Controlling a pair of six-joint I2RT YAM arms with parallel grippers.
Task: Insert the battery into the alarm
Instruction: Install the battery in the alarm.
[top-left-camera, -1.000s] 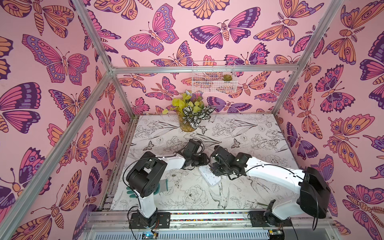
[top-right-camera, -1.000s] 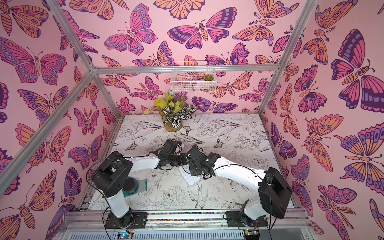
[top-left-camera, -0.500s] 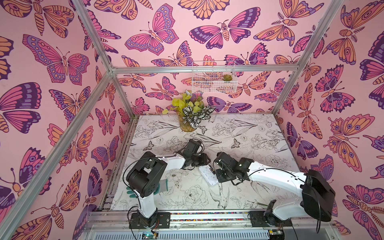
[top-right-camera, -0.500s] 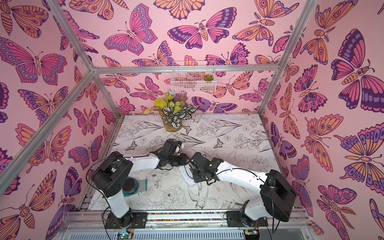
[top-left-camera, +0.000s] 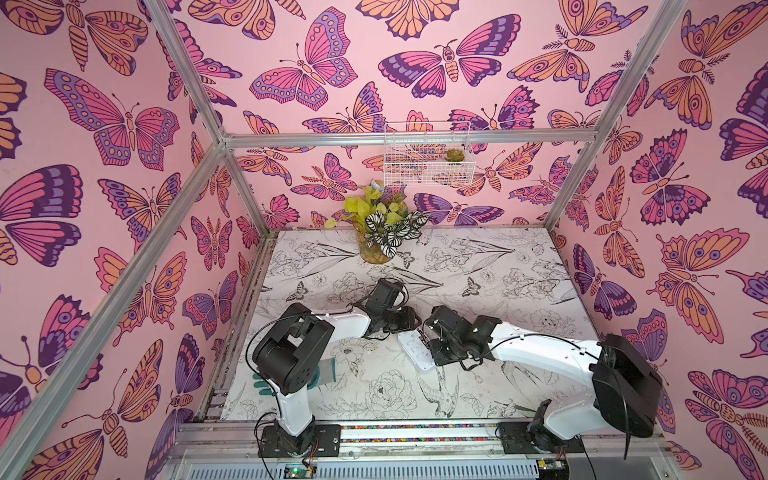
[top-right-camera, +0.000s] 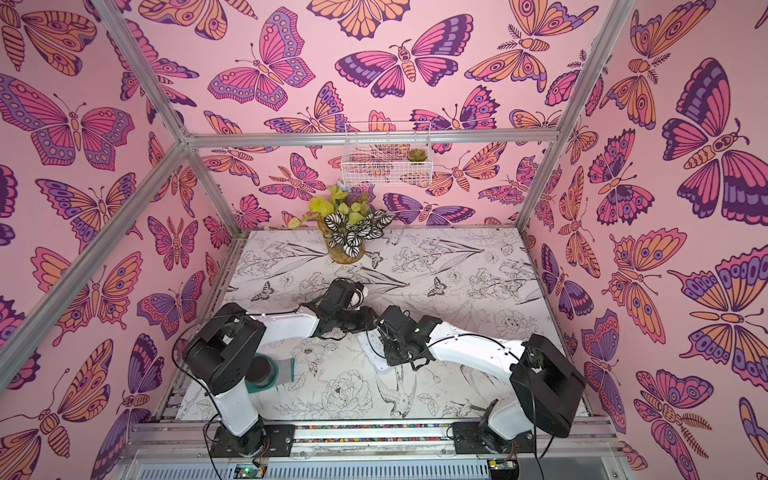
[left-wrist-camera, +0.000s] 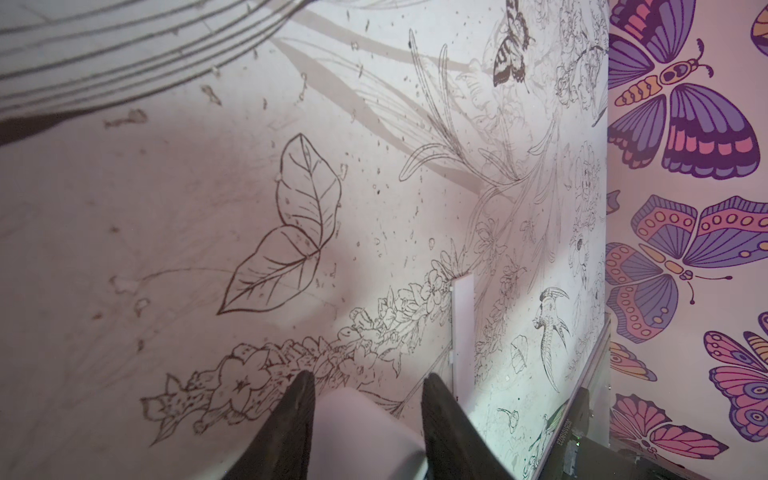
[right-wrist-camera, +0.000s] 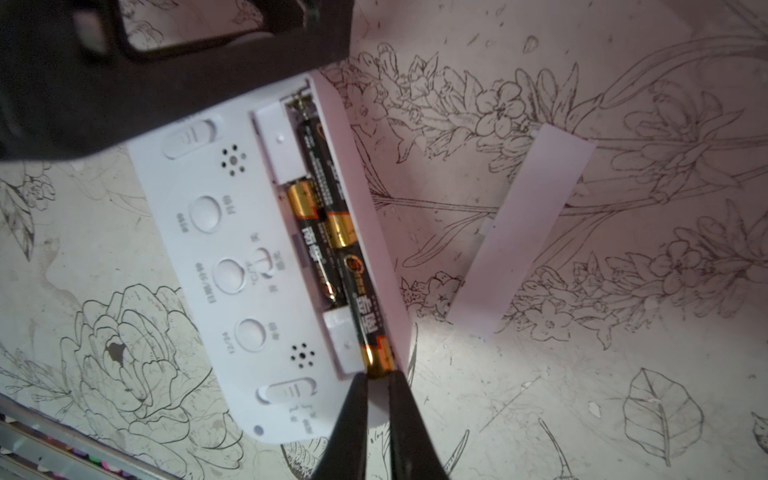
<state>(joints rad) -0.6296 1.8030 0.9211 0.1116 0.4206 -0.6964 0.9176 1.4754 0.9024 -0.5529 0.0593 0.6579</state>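
The white alarm (right-wrist-camera: 199, 257) lies back up on the table, seen in both top views (top-left-camera: 415, 351) (top-right-camera: 374, 349). Its battery bay is open, with black-and-gold batteries inside. My right gripper (right-wrist-camera: 377, 378) is closed to a narrow gap, its tips pinching the gold end of the battery (right-wrist-camera: 361, 307) at the bay's outer edge. Two more batteries (right-wrist-camera: 316, 257) lie in the bay. My left gripper (left-wrist-camera: 368, 380) is shut on the alarm's rounded far end (left-wrist-camera: 365, 432); its black body covers that end in the right wrist view. In a top view the two grippers (top-left-camera: 409, 320) (top-left-camera: 428, 343) meet over the alarm.
The loose white battery cover (right-wrist-camera: 523, 232) lies flat on the table just beside the alarm. A potted plant (top-left-camera: 376, 245) stands at the back. A wire basket (top-left-camera: 428, 153) hangs on the rear wall. A teal and grey object (top-right-camera: 270, 372) sits by the left arm's base.
My right gripper has slid along the alarm toward the front and its jaws have narrowed onto the battery's end. The left arm and the alarm have stayed put.
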